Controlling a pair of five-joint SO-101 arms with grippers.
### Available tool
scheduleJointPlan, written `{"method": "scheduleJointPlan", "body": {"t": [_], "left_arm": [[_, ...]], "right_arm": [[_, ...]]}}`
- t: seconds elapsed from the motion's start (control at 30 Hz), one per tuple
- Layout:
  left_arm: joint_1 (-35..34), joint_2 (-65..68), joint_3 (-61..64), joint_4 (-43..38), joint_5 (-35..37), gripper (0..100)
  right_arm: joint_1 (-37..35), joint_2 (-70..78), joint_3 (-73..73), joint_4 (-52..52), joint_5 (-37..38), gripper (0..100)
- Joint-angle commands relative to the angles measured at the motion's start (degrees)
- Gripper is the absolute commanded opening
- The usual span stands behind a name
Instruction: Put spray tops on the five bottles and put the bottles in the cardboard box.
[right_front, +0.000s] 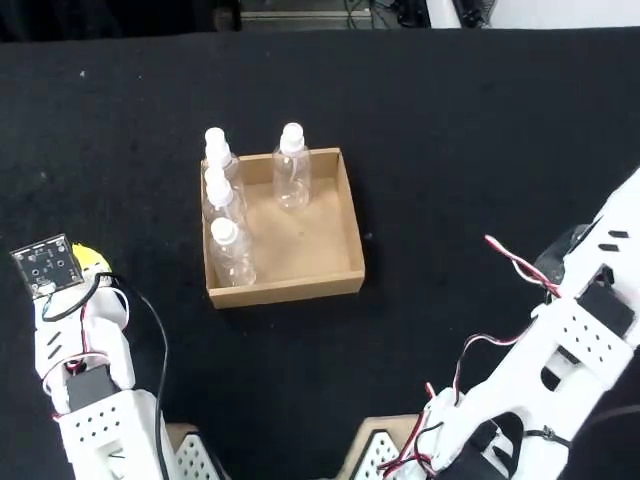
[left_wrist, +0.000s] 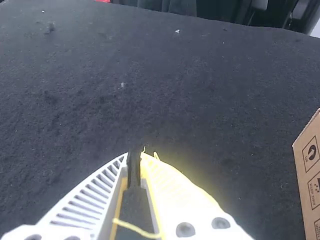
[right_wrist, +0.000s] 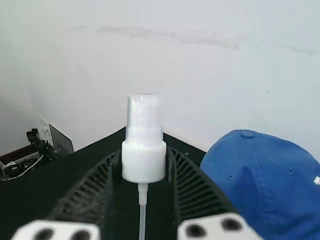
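Observation:
The cardboard box (right_front: 345, 215) stands open in the middle of the black table. Several clear bottles with white spray tops stand upright inside: one at the far wall (right_front: 291, 168), the others in a row along the left wall (right_front: 232, 252). My right gripper (right_wrist: 144, 155) is raised off the table and faces a pale wall. It is shut on a white spray top (right_wrist: 144, 125), whose thin tube hangs down between the black fingers. My left gripper (left_wrist: 136, 151) is shut with nothing in it, low over the cloth to the left of the box (left_wrist: 311, 170).
Black cloth covers the whole table (right_front: 470, 130). The right arm (right_front: 560, 340) rises at the near right corner, the left arm (right_front: 85, 350) at the near left. A blue cap (right_wrist: 260, 170) lies in the room behind the right gripper.

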Motion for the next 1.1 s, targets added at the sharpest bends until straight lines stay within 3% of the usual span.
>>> {"method": "scheduleJointPlan", "body": {"t": [0.0,0.3,0.6,1.07], "left_arm": [[0.66,-0.53,1.27,0.09,0.35,3],[0.66,-0.53,1.27,0.09,0.35,3],[0.66,-0.53,1.27,0.09,0.35,3],[0.66,-0.53,1.27,0.18,0.26,3]], "right_arm": [[-1.32,-2.95,0.84,-2.2,-0.35,1.0],[-1.32,-2.95,5.41,-2.81,-0.44,1.1],[-2.99,-2.95,17.89,-23.47,-0.44,1.1],[-2.81,-2.86,22.29,-24.18,-0.7,1.1]]}}
